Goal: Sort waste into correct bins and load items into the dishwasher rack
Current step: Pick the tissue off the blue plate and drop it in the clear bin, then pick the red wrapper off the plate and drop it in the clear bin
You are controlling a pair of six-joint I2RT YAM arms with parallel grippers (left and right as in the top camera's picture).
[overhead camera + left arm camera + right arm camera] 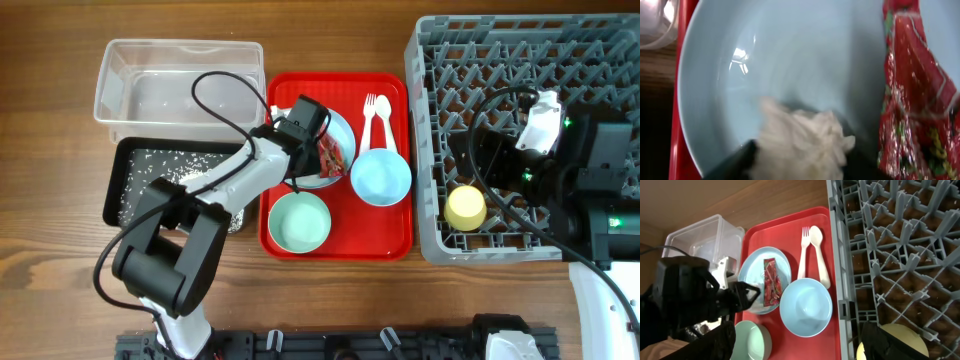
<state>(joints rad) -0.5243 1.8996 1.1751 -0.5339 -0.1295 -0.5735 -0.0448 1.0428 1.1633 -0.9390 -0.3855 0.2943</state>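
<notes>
White and crumpled, the tissue lies on the near-left part of the light blue plate, with the red shiny wrapper on that plate's right side. The left hand is narrowed around the tissue, a dark finger at each flank, so it looks pinched. Such tissue should be featherlight, soft and compressible. It will hardly slip but may tear or trail, so a grip through the bunched middle suits better than a loose edge. The wrapper is probably slick and thin, best taken at a raised crease. The right hand hangs wide and empty, well right of the plate, over the dishwasher rack.
</notes>
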